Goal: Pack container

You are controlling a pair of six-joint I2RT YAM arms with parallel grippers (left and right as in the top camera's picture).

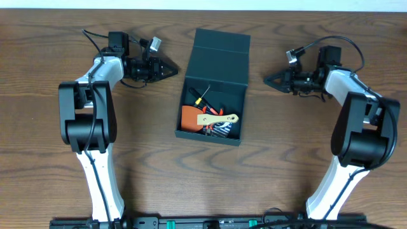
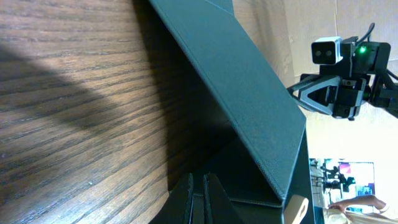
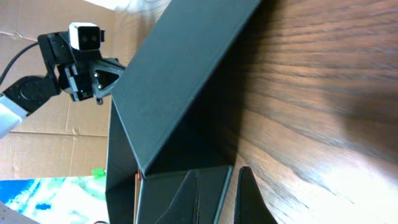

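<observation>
- Jaws on your left gripper [image 1: 172, 72] and your right gripper [image 1: 268, 80] are drawn together to a point and grip nothing. Each is held low and aims at the box from its own side without touching it, which I'd judge to be a ready stance.
- Under them, your dark brown wood-grain counter [image 1: 51, 159] is flat, with a matte, streaky grain.
- Between your two arms sits the dark teal-green rigid rectangular container [image 1: 224, 95], matte and sharp-edged, with its mouth open upward.
- Inside it, crowded toward your end, a pale flat wooden tool [image 1: 218, 119] lies across an orange rounded piece [image 1: 190, 116]. What looks like a thin screwdriver [image 1: 202, 97] lies beside them.
- Farthest from you, the hinged flap lid [image 1: 220, 54] is folded back at a slant, leaving the mouth clear for loading. Closing it looks like your remaining step.
</observation>
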